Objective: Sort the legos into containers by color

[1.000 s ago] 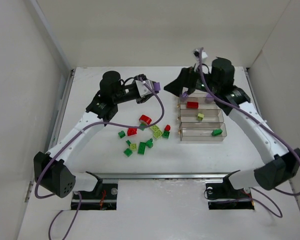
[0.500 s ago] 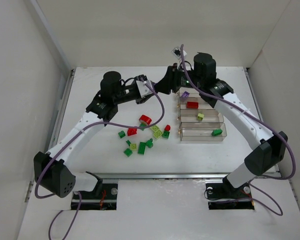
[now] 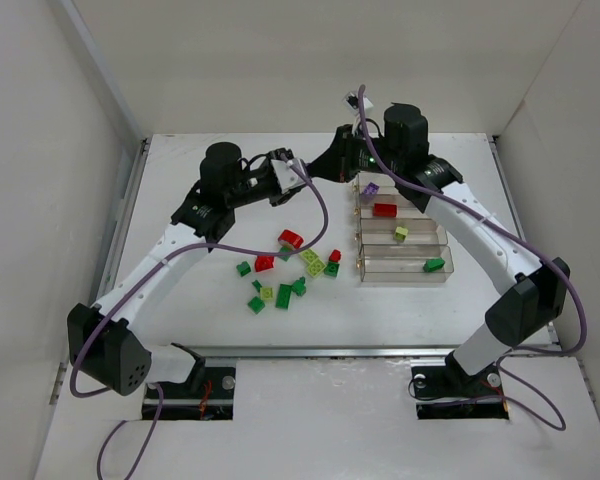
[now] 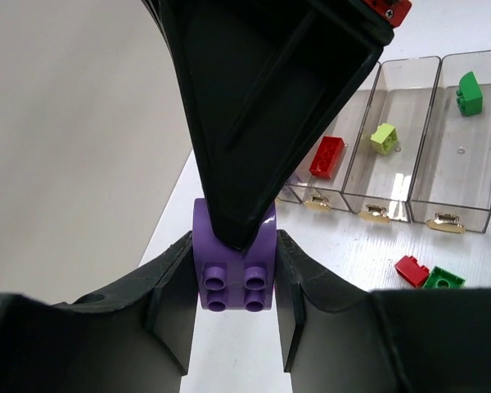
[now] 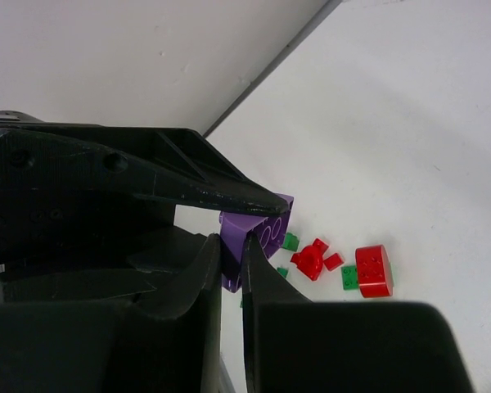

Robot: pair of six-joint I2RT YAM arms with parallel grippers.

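Where both arms meet in the upper middle of the top view: purple brick (image 4: pixel 233 274), clamped between the left gripper (image 4: pixel 234 286) fingers; right gripper (image 5: pixel 229 254), fingers nearly together, tips at the brick's top, hold indeterminate. Containers (image 3: pixel 392 262), centre right, one brick per bin. Loose legos (image 3: pixel 298 262), centre, on table (image 3: pixel 180 300)

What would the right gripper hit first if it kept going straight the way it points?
The purple brick, clamped in the left gripper. The right gripper seems to have its tips right at that brick, though actual contact is hard to judge.
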